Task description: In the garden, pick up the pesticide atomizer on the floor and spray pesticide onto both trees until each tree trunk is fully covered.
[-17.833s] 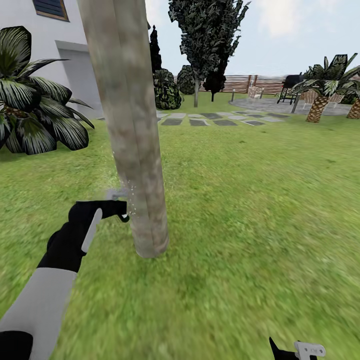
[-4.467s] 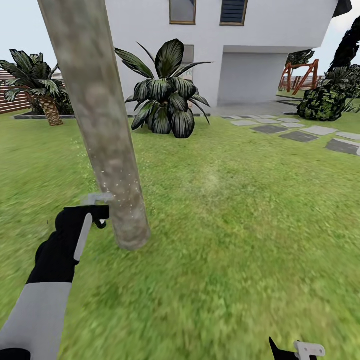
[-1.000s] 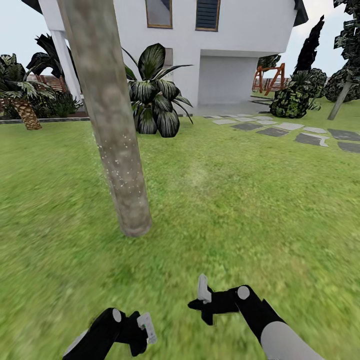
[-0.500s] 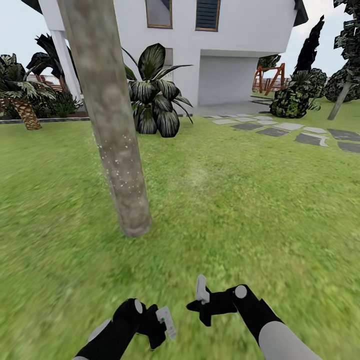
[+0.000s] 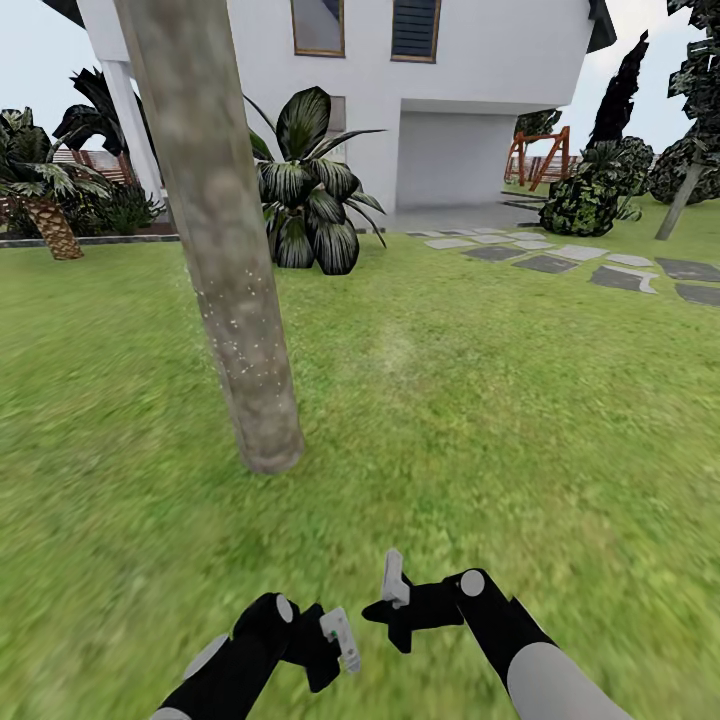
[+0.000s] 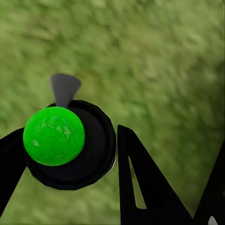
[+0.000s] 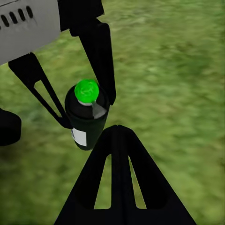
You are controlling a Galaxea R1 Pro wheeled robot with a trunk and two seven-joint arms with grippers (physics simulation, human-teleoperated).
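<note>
Green-capped, the black pesticide atomizer (image 7: 87, 115) is sitting clamped between the left gripper (image 5: 325, 650) fingers (image 7: 101, 56), low at six o'clock over grass (image 5: 480, 420). Right gripper (image 5: 393, 606) is hovering beside it; its spread is unclear.

— Atomizer? 
— Small black cylindrical bottle (image 7: 87, 122) with round bright-green cap, grey nozzle, pale label; held upright between the left gripper's fingers (image 7: 101, 56), above grass (image 5: 480, 400).
— Trunk?
— Thick mottled grey-brown column (image 5: 215, 230), leaning slightly; fine white specks (image 5: 240, 340) scattered over its lower part.
</note>
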